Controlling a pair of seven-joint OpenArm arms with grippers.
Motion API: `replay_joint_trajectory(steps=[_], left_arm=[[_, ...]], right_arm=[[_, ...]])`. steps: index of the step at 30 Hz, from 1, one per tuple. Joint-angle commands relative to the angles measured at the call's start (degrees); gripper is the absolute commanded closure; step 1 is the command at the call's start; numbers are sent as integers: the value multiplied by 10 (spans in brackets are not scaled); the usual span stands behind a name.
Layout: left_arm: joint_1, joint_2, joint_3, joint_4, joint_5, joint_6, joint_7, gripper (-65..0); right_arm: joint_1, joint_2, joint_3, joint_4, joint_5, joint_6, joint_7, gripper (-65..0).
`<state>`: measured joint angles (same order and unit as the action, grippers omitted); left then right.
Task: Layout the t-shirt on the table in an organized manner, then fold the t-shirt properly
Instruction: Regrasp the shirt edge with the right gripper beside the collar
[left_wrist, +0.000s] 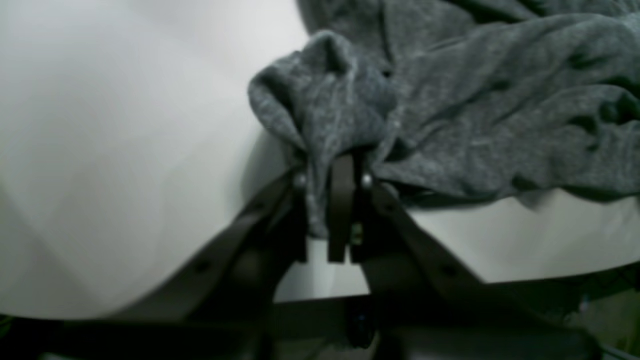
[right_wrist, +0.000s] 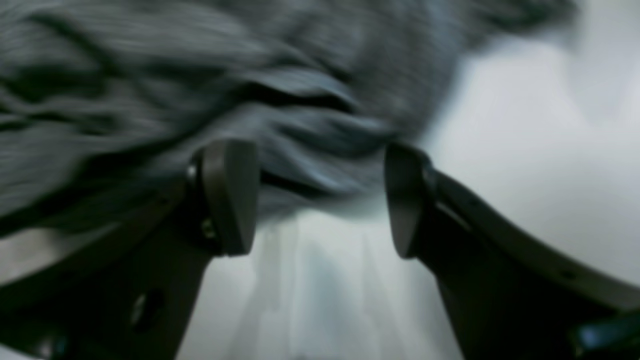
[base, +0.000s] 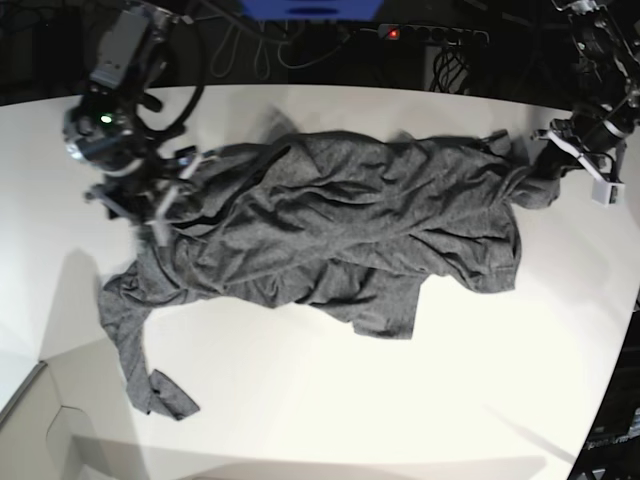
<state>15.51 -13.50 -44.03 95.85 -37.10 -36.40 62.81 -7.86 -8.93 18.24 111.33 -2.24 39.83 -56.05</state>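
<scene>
The t-shirt (base: 340, 230) lies crumpled across the table (base: 300, 400). The left gripper (left_wrist: 345, 175) pinches a fold at its edge; the right gripper (right_wrist: 320, 200), blurred, seems released beside it.

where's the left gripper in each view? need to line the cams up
Left wrist: left gripper at lower centre, shut on a bunched fold of the t-shirt.
Right wrist: not in it; only the open right gripper shows, with blurred cloth behind.
Base: left gripper at the right edge, at the shirt's right end.
Shared landmark: the grey t-shirt lying on the white table.
</scene>
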Motion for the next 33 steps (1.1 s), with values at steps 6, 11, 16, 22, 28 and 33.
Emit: replay_joint_trajectory(steps=[6, 11, 16, 22, 28, 33], left_arm=[[-2, -8, -2, 16, -13, -2, -10, -1], [-2, -9, -3, 16, -13, -2, -12, -1], [-3, -9, -3, 16, -13, -2, -16, -1], [-3, -9, -3, 16, -13, -2, -16, -1], [-2, -9, -6, 16, -13, -2, -16, -1], [-2, -9, -7, 17, -13, -2, -16, -1]], right_arm=[[3, -1, -60, 9, 40, 2, -37, -405], [6, -1, -62, 9, 103, 2, -92, -405], [3, -1, -62, -19, 126, 2, -112, -404], [7, -1, -63, -101, 189, 2, -112, -402], [8, -1, -63, -95, 196, 2, -112, -402], [3, -1, -62, -42, 256, 2, -112, -403]])
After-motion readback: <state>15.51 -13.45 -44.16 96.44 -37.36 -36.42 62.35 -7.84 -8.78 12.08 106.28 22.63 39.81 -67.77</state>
